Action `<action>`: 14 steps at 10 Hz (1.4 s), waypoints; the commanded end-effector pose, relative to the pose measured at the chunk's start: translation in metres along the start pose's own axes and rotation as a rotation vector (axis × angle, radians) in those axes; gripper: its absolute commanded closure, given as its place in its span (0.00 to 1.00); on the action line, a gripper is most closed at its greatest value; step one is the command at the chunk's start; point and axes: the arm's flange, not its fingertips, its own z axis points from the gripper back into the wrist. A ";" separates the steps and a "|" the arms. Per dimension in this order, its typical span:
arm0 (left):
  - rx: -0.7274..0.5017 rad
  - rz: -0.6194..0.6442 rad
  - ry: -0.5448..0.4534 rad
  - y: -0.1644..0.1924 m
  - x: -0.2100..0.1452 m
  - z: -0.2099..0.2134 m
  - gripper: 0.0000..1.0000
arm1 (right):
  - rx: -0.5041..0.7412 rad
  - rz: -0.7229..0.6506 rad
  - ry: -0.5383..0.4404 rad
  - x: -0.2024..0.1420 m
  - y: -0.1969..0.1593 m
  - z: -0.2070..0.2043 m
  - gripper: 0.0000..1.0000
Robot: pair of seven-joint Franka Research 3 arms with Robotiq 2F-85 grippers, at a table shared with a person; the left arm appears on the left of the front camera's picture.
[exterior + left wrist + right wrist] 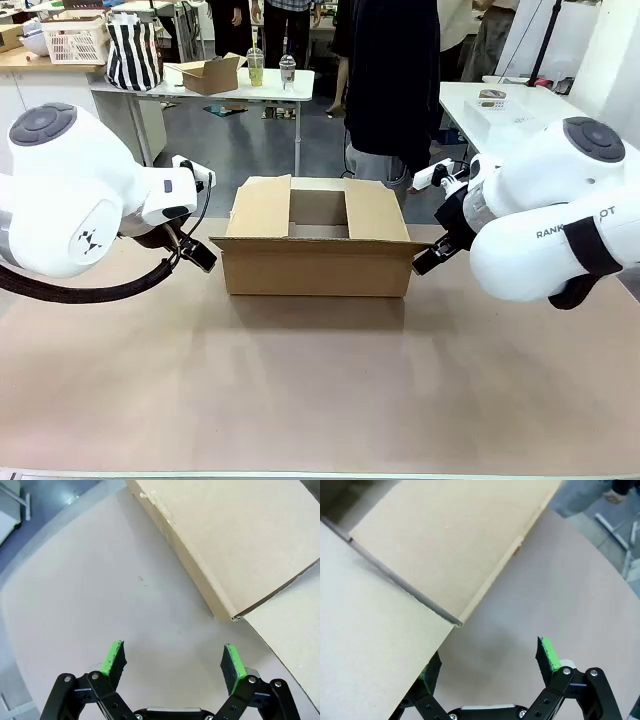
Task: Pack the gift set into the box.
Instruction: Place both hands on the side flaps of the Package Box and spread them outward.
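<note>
The box (pixel 315 265) stands in the middle of the table, its left and right flaps folded inward over the top with a gap between them. The gift set is hidden or out of view. My left gripper (pixel 200 257) hangs open just off the box's left end. In the left wrist view, that gripper (pixel 172 662) has bare table between its pads and the box (pixel 240 540) ahead. My right gripper (pixel 428 262) is open at the box's right end. In the right wrist view, the right gripper (pixel 489 664) has one finger partly behind the box (pixel 445 540).
A person in dark clothes (pixel 390 80) stands right behind the box. Farther back, a white table (pixel 270 85) holds a small carton (pixel 208 74) and two cups. Another white table (pixel 500 110) is at the right. Brown tabletop (pixel 320 390) lies open in front.
</note>
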 end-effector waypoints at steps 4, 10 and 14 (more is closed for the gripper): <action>0.000 0.000 0.000 0.000 0.000 0.000 0.00 | 0.000 0.000 -0.001 0.000 0.000 0.000 0.00; -0.120 0.008 0.088 0.002 0.000 0.009 0.00 | 0.160 -0.017 0.153 -0.015 0.005 0.026 0.00; -0.855 -0.026 0.310 0.005 -0.054 0.096 0.00 | 0.543 -0.173 0.197 -0.076 -0.007 0.119 0.00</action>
